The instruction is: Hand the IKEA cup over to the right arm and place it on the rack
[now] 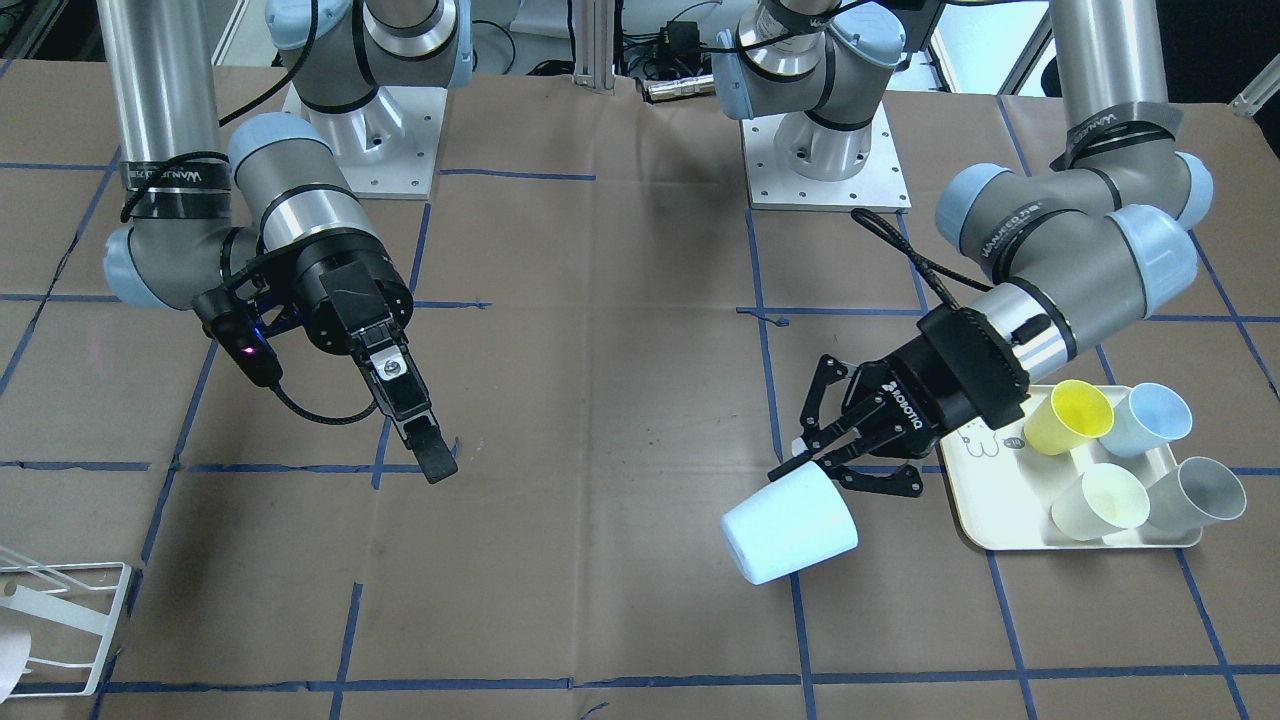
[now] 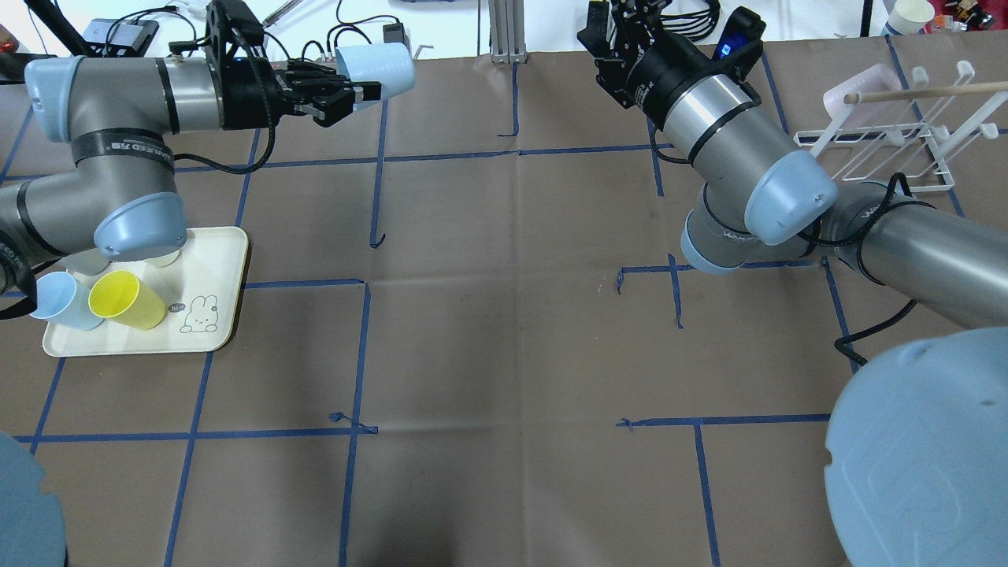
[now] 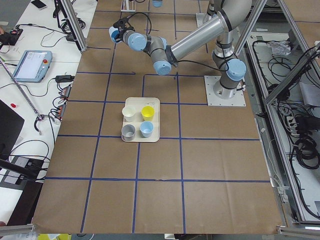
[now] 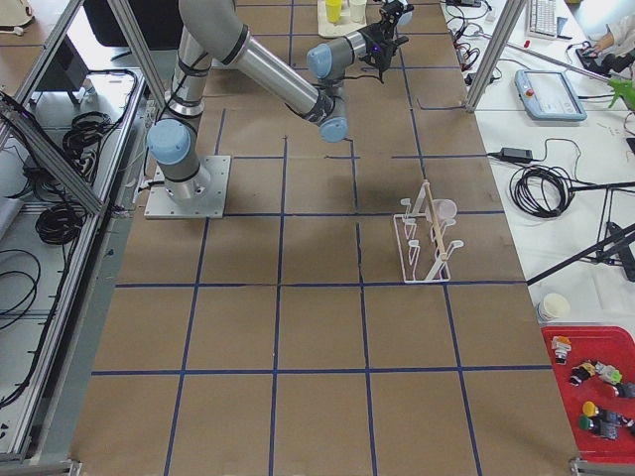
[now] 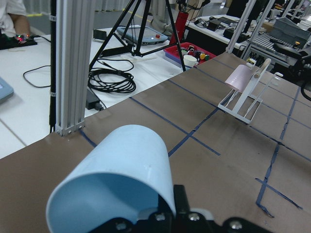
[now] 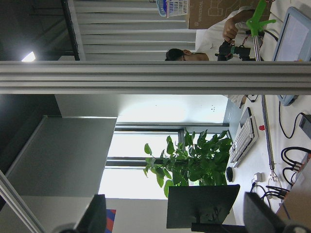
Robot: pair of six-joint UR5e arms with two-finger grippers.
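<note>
Brown paper gridded with blue tape covers the table, and well above it the pale blue cup (image 1: pixel 790 525) hangs sideways, rim pinched tight by the left gripper (image 1: pixel 820 460) marked ROBOTIQ, while the right gripper (image 1: pixel 432 455) hovers with fingers spread wide, the rack (image 2: pixel 886 146) well apart.

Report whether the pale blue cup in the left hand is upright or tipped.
Tipped on its side: the pale blue cup lies sideways, the left hand gripping its rim, mouth toward the hand.
</note>
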